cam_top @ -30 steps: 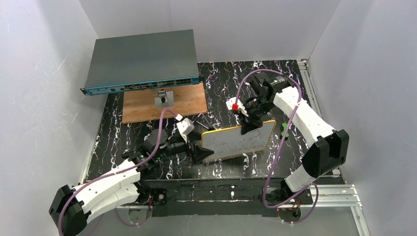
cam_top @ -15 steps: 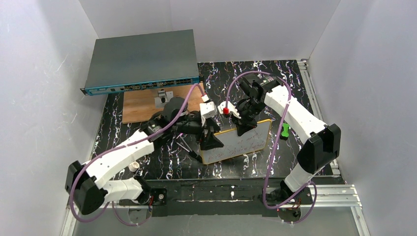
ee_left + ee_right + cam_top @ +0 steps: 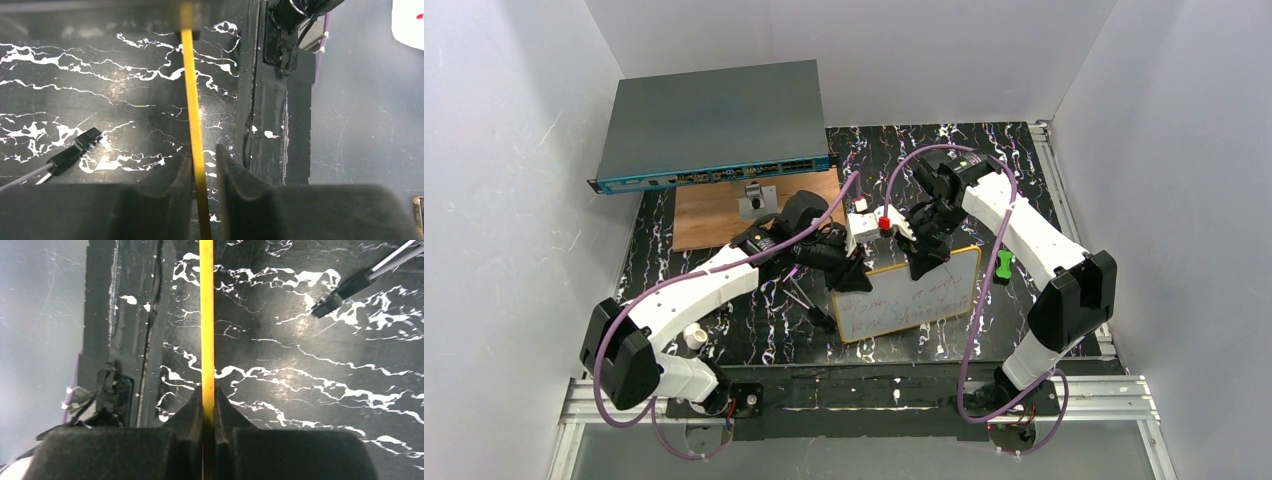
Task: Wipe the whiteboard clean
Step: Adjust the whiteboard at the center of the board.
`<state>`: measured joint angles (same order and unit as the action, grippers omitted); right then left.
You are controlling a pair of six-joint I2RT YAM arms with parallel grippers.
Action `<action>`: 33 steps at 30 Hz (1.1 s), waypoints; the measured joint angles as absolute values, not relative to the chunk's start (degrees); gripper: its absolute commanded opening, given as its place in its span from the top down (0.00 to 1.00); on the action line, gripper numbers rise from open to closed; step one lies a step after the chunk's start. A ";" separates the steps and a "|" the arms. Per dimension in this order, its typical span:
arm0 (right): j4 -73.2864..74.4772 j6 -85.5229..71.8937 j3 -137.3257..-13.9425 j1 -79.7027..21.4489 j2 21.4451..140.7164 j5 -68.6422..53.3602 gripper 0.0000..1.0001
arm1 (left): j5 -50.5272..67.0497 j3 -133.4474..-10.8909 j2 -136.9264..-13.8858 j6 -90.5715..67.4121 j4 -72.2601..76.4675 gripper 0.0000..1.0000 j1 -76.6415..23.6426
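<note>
1. The small, flat white whiteboard [image 3: 909,298], orange-rimmed and red-marked, stands tilted above the black marbled tabletop [image 3: 874,160].
2. Our right gripper [image 3: 207,392] clamps its top rim; the left gripper [image 3: 204,157] straddles that rim, a gap showing.
3. We judge it light, stiff, slick: grip rims only.

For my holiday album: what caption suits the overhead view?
Right tool clamps the small orange-rimmed whiteboard scribbled in red; left tool straddles its edge.

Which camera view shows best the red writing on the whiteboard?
The top external view: it looks down on the whiteboard face, where the red marks show. Both wrist views see the board edge-on, so only its thin yellow rim appears, no writing.
</note>
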<state>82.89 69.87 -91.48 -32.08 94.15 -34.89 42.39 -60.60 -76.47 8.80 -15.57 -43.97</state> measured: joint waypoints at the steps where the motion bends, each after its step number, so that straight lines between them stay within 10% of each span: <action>1: 83.40 69.38 -91.50 -32.08 94.17 -35.16 0.99 | 42.00 -60.71 -76.62 9.52 -15.73 0.94 -43.90; 8: 84.42 68.90 -91.83 -31.99 94.94 -35.05 0.99 | 40.86 -60.84 -76.95 10.76 -16.53 0.71 -43.70; 15: 83.96 69.01 -91.83 -32.01 95.09 -34.92 0.99 | 40.62 -60.47 -76.71 10.72 -16.53 1.00 -43.70; 20: 83.81 67.46 -91.83 -32.01 95.09 -34.74 0.99 | 39.22 -59.83 -76.49 10.90 -15.66 1.00 -43.66; 33: 77.30 59.72 -91.79 -29.54 94.59 -39.92 0.52 | 31.88 -53.71 -67.18 9.74 -15.05 1.00 -44.49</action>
